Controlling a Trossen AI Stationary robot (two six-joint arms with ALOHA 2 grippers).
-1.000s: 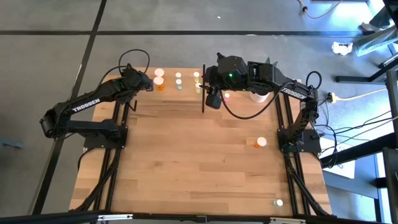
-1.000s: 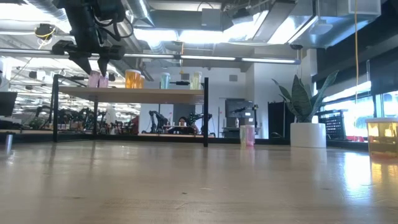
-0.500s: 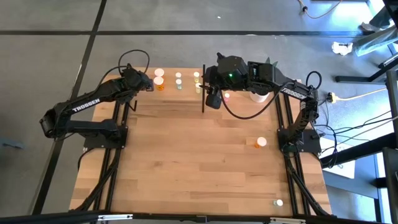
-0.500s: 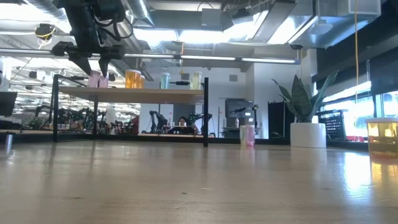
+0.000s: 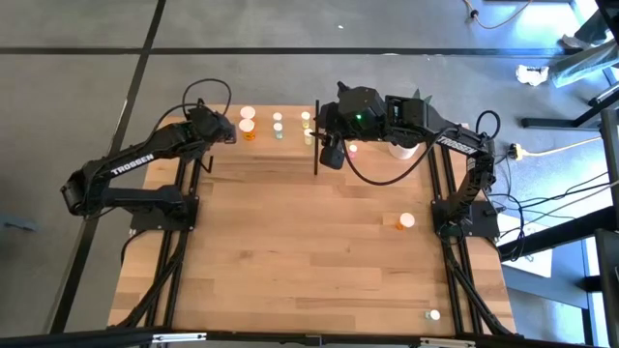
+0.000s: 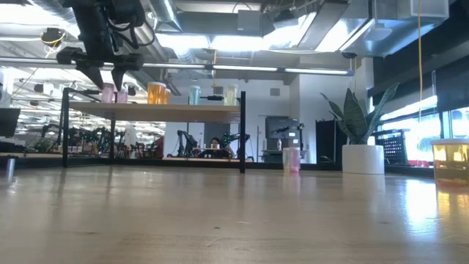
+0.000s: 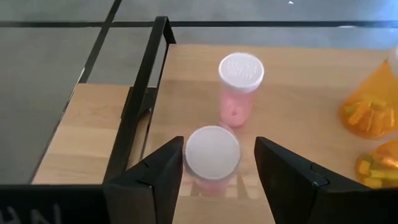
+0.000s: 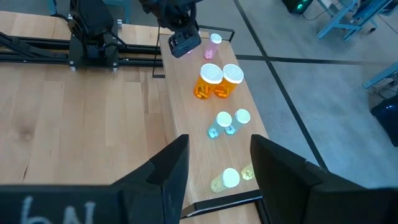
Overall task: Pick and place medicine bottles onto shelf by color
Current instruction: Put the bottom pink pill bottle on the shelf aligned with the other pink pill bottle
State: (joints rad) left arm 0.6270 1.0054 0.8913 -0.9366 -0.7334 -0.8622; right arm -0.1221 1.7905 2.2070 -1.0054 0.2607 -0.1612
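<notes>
The shelf (image 5: 290, 136) stands at the table's far edge; it also shows in the low view (image 6: 176, 111). On it, from left to right, stand two pink bottles (image 6: 108, 93), two orange bottles (image 8: 211, 81), two green bottles (image 8: 219, 123) and two yellowish bottles (image 8: 227, 179). My left gripper (image 7: 219, 165) is open over the shelf's left end. Its fingers stand on either side of the nearer pink bottle's white cap (image 7: 212, 152). The second pink bottle (image 7: 239, 87) stands just beyond. My right gripper (image 8: 221, 163) is open and empty, above the shelf's right end (image 5: 331, 155). My left gripper comes from above at the nearer pink bottle, which stands upright on the shelf. One finger (image 7: 168, 171) is close against the cap's side; I cannot tell whether it touches. The other finger stands apart from the cap.
A white plant pot (image 5: 400, 147) stands at the far right, with a pink bottle (image 5: 353, 148) on the table beside it. An orange bottle (image 5: 404, 221) stands on the table at the right, and one more bottle (image 5: 432, 315) near the front right corner.
My left gripper has shifted a little toward the table's left edge, staying over the pink bottles on the shelf. The nearer pink bottle has shifted slightly left with it; the other bottles stand as before.
</notes>
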